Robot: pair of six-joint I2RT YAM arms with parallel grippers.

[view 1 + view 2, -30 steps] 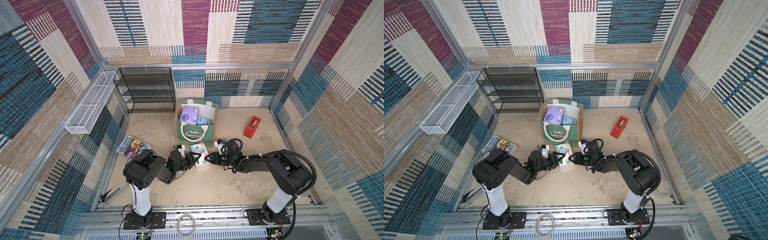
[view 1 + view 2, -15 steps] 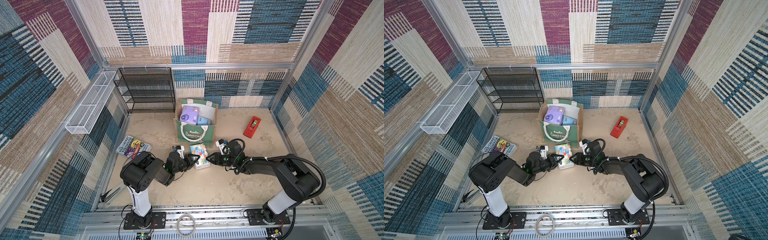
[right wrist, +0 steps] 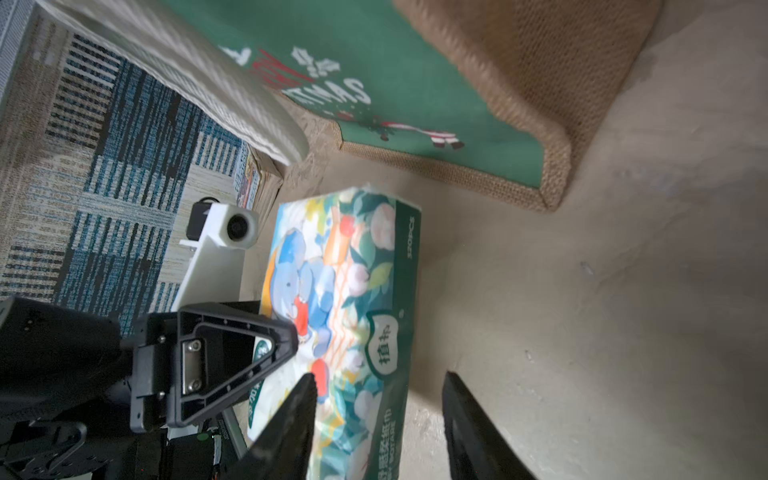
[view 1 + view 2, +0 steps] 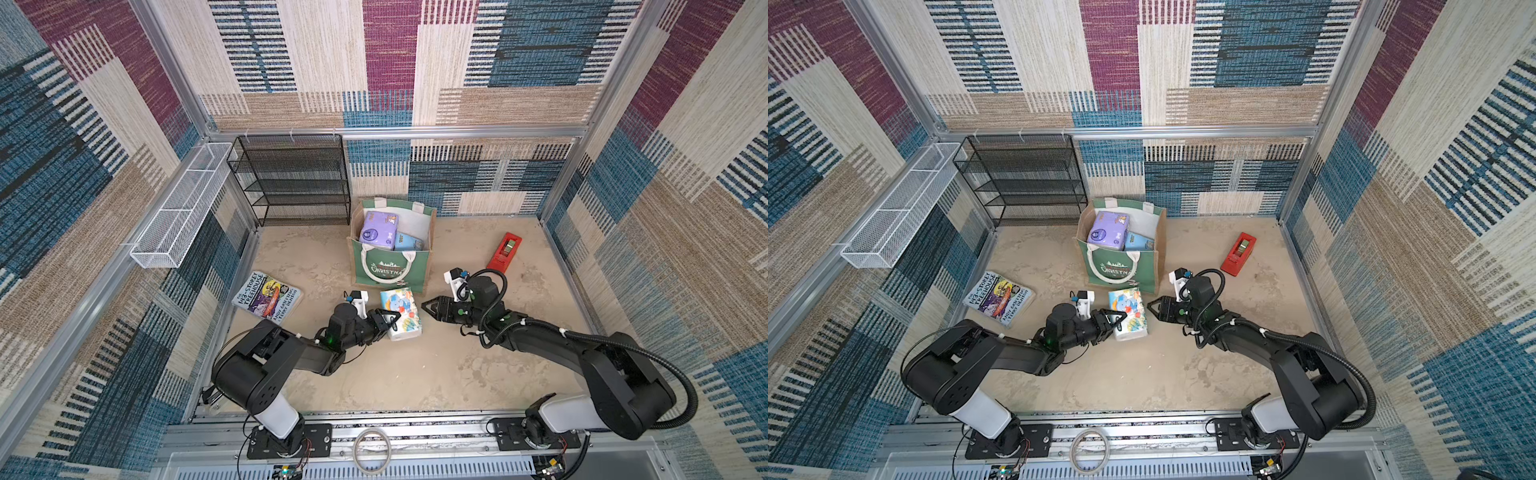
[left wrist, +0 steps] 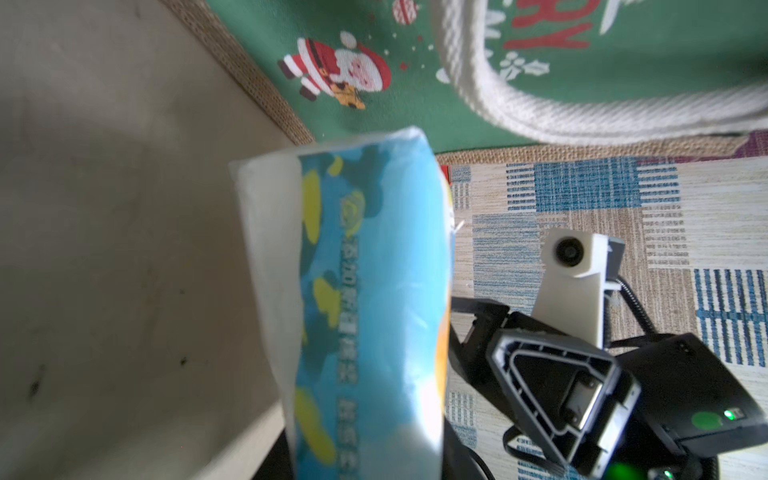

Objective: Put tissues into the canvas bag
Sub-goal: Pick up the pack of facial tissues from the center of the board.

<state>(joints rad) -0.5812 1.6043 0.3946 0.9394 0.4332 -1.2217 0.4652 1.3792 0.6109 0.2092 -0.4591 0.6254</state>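
The white tissue pack with a cartoon elephant [image 4: 402,312] [image 4: 1128,312] stands on the floor just in front of the canvas bag [image 4: 390,270] [image 4: 1112,271]. My left gripper [image 4: 385,321] [image 4: 1113,321] is shut on the pack's left end; in the left wrist view the pack [image 5: 365,291] fills the space between the jaws. My right gripper [image 4: 427,308] [image 3: 380,376] is open just right of the pack [image 3: 345,291], not touching it. A lilac pack [image 4: 378,228] and a light blue pack [image 4: 409,242] lie inside the bag.
A purple Treehouse book [image 4: 266,297] lies on the floor at the left. A red oblong object [image 4: 503,251] lies at the right. A black mesh shelf [image 4: 291,178] stands at the back, and a white wire basket [image 4: 178,208] hangs on the left wall.
My left gripper has shut on the elephant pack. My right gripper has opened wider and drawn back a little to the right of the pack.
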